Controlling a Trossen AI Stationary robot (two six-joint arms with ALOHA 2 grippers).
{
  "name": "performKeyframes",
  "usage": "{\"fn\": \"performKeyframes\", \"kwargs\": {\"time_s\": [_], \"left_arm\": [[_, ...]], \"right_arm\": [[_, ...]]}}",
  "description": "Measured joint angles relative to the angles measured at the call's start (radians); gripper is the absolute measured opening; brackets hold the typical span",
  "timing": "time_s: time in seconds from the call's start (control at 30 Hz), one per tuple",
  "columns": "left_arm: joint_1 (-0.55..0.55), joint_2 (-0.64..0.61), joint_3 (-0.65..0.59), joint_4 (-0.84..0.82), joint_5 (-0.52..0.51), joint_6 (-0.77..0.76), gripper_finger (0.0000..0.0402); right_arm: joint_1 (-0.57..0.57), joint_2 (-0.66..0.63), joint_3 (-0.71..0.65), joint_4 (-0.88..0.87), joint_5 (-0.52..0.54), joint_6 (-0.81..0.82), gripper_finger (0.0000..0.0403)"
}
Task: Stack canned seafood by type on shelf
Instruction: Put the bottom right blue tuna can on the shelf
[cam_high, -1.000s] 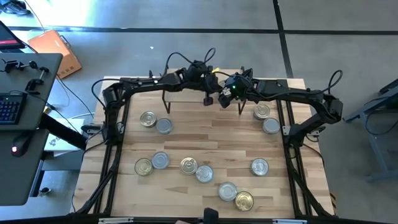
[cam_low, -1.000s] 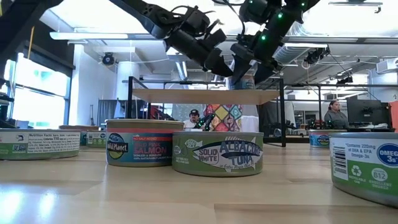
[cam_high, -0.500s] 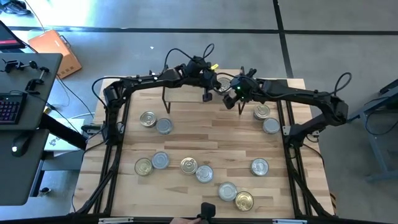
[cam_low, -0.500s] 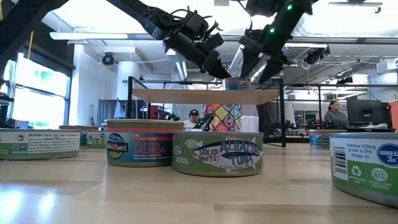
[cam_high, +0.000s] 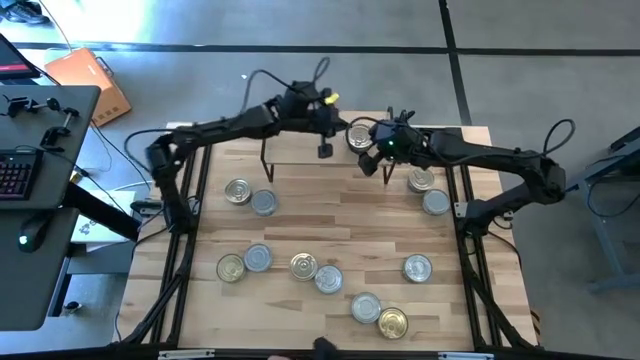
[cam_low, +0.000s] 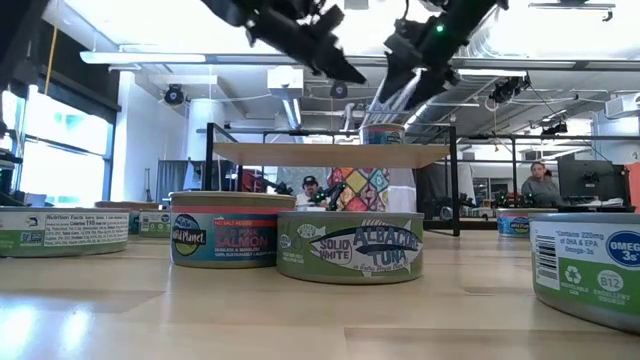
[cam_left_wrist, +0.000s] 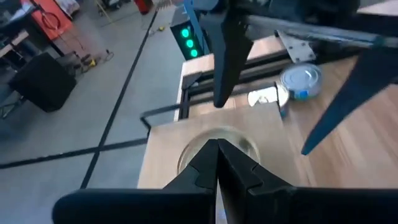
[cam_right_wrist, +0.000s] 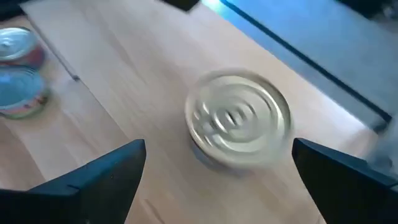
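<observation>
1. High view: one tin (cam_high: 359, 137) sits on the shelf (cam_high: 300, 150) near its right end, at the far edge of the table (cam_high: 330, 225).
2. The right gripper (cam_high: 378, 146) hangs just beside that tin with its fingers spread wide, holding nothing; its wrist view looks down on the tin's (cam_right_wrist: 239, 118) ribbed lid between the two fingers (cam_right_wrist: 99, 177).
3. The left gripper (cam_high: 326, 128) hangs above the shelf, left of the tin, its fingers pressed together and empty.
4. Low view: the middle tin (cam_low: 349, 246) has a green label reading "SOLID WHITE ALBACORE TUNA".
5. Touching its left side stands a tin (cam_low: 232, 230) with a blue and red label, "Wild Planet" and "SALMON".
6. At the right edge a tin (cam_low: 588, 264) shows "OMEGA 3s", a recycling mark and "B12".
7. At the left edge a tin (cam_low: 62, 231) shows a "Nutrition Facts" panel.
8. The other tins lie across the table: two near the right edge, two by the shelf's left legs, the rest toward the near edge.
9. People (cam_low: 541, 182) sit in the room behind.
</observation>
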Motion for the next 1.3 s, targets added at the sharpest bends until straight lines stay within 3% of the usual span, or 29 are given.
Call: {"fn": "performKeyframes", "kwargs": {"time_s": [0.17, 0.27, 0.43, 0.63, 0.9, 1.3], "left_arm": [[0.012, -0.158, -0.037, -0.15, 0.0, 0.032, 0.0], [0.023, -0.258, -0.118, -0.179, -0.002, 0.026, 0.0], [0.026, -0.433, -0.287, -0.039, -0.069, 0.001, 0.0], [0.026, -0.573, -0.456, 0.03, -0.076, -0.058, 0.0], [0.025, -0.674, -0.623, 0.119, -0.077, -0.11, 0.0], [0.018, -0.719, -0.707, 0.172, -0.1, -0.128, 0.0]], "right_arm": [[-0.047, 0.063, 0.0, 0.096, -0.116, -0.049, 0.0341], [-0.083, 0.103, 0.0, 0.116, -0.118, -0.069, 0.0291], [-0.136, 0.139, 0.0, 0.165, -0.12, -0.064, 0.0212], [-0.181, 0.129, 0.0, 0.133, -0.126, 0.005, 0.015], [-0.22, 0.122, 0.0, 0.118, -0.121, 0.089, 0.0128], [-0.234, 0.117, 0.0, 0.186, -0.065, 0.084, 0.0128]]}}
